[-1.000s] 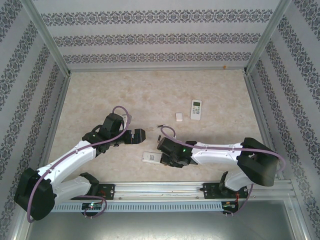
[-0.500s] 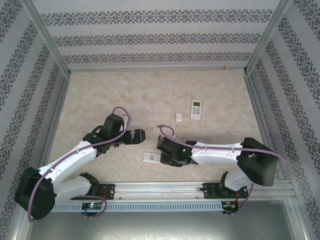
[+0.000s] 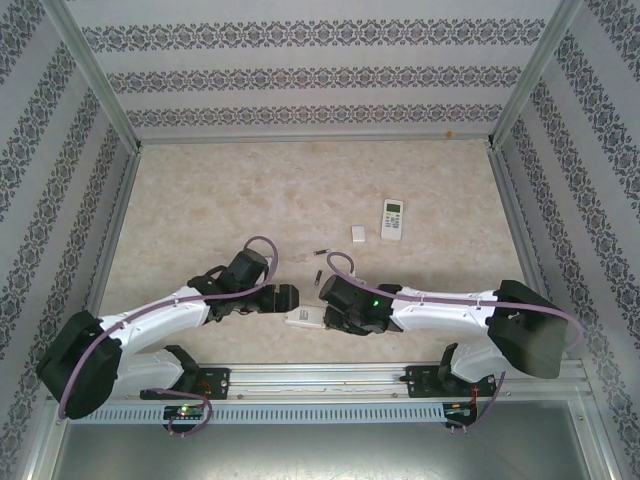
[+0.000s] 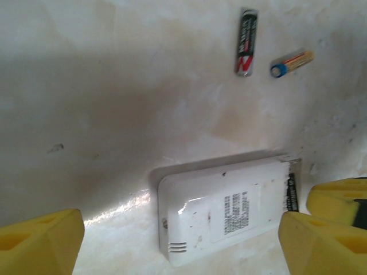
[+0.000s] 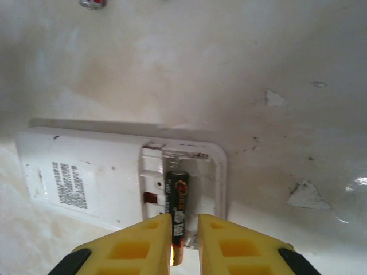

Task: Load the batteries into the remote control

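Battery [image 5: 178, 200] sits unclamped at the right tool's parted fingers, tip just ahead in the open bay [image 5: 200, 169] of the face-down remote [image 5: 86, 172], while the left tool [image 4: 180, 232] gapes wide astride it, likely to brace.

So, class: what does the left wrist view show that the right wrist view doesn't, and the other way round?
Left wrist view: lying loose, a black cylindrical battery and an orange battery with a blue tip, past the open left gripper. Right wrist view: inside the open battery compartment, where a dark battery lies between the yellow fingers of the right gripper. Both: the white rectangular plastic remote control, back up.
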Controlling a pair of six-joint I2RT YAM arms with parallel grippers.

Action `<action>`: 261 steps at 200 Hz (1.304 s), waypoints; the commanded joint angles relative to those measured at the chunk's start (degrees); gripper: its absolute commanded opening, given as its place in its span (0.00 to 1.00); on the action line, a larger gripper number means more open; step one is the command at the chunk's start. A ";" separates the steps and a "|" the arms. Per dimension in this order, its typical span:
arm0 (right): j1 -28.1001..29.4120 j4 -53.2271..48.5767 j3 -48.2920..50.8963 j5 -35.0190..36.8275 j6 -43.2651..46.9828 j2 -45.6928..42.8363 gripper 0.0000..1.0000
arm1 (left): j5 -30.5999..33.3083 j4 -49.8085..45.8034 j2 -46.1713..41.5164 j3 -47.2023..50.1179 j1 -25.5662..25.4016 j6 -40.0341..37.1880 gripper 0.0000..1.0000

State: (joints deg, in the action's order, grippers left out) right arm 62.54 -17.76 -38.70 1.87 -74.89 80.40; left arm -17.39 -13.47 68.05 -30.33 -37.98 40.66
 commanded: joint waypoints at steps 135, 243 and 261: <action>1.08 2.47 0.42 1.03 3.20 5.11 0.11 | -9.26 6.55 9.09 1.28 -0.89 3.31 0.56; 1.11 7.34 0.77 3.00 10.99 6.49 0.12 | -5.15 5.53 9.25 1.43 -0.89 3.02 0.59; 1.08 1.53 -1.56 7.32 13.45 -0.64 0.19 | -2.81 4.26 6.72 1.18 -0.95 2.94 0.66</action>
State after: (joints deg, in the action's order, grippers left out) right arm 63.55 -11.42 -39.16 4.19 -65.08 84.71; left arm -25.45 -7.86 76.69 -29.63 -38.35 43.88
